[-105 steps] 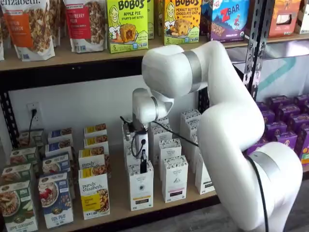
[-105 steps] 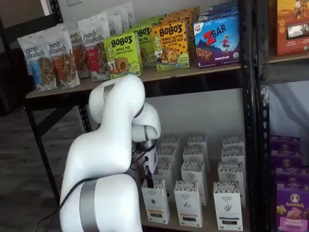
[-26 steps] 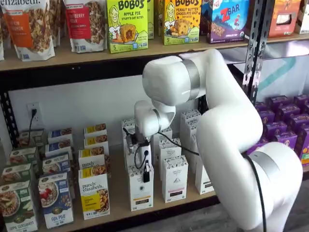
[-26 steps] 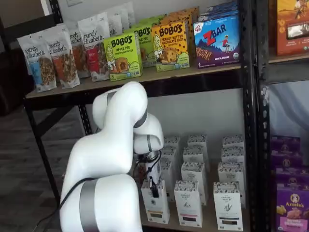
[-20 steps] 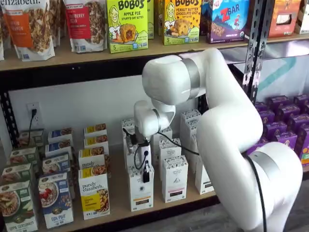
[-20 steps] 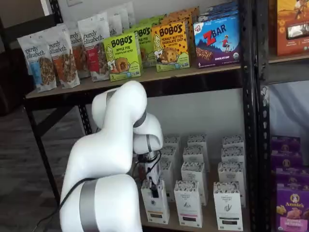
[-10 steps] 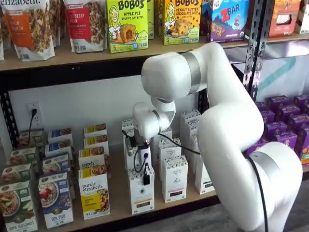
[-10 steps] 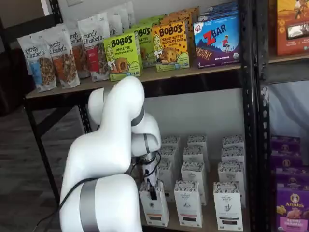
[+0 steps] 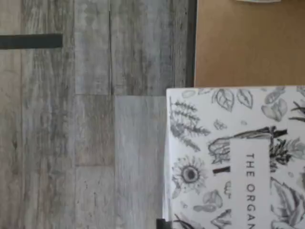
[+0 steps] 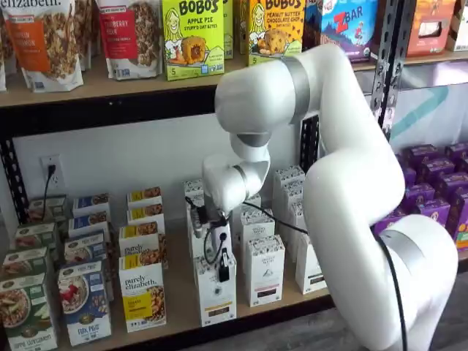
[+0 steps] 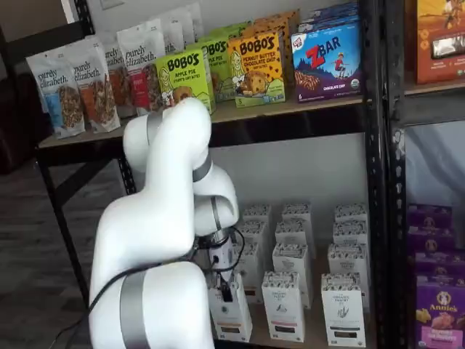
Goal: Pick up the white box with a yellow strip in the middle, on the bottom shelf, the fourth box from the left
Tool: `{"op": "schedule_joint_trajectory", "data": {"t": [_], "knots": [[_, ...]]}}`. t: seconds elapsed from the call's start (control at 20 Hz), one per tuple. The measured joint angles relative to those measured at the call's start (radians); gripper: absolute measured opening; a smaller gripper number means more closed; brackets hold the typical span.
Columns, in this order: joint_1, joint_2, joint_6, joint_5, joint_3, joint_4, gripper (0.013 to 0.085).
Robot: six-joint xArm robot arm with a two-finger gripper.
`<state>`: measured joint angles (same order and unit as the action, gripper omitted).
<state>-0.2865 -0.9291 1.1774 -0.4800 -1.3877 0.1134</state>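
Observation:
In both shelf views the gripper (image 10: 223, 272) (image 11: 227, 291) is shut on the top of the white box (image 10: 217, 296) (image 11: 232, 318). This tall narrow carton has a thin yellow strip above dark print. It hangs slightly tilted at the front of the bottom shelf (image 10: 175, 274), ahead of its row. The wrist view shows the box's black-patterned top (image 9: 238, 157) close up, part of it past the front edge of the tan shelf board (image 9: 248, 43), with grey floor planks beneath. A black fingertip just shows at the bottom edge of the wrist view.
A like white carton (image 10: 265, 269) stands just right of the held box, with more rows behind. "Purely elizabeth" boxes (image 10: 143, 296) stand to its left. A black upright (image 11: 378, 182) rises at the right. Bobo's boxes (image 10: 192, 36) fill the shelf above.
The gripper has drawn the white box forward and a little down, out of its row toward the shelf's front edge. The arm's elbow has risen.

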Motion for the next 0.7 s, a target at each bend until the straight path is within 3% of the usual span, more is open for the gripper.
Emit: {"op": "schedule_joint_trajectory", "data": {"t": [0.3,0.5,0.7], "knots": [[-0.004,0.106,-0.03,0.032,0.132,0.029,0.049],[-0.009,0.167,-0.017,-0.006,0.184,0.008,0.049],[-0.012,0.228,-0.046,-0.02,0.238,0.036,0.049]]}}
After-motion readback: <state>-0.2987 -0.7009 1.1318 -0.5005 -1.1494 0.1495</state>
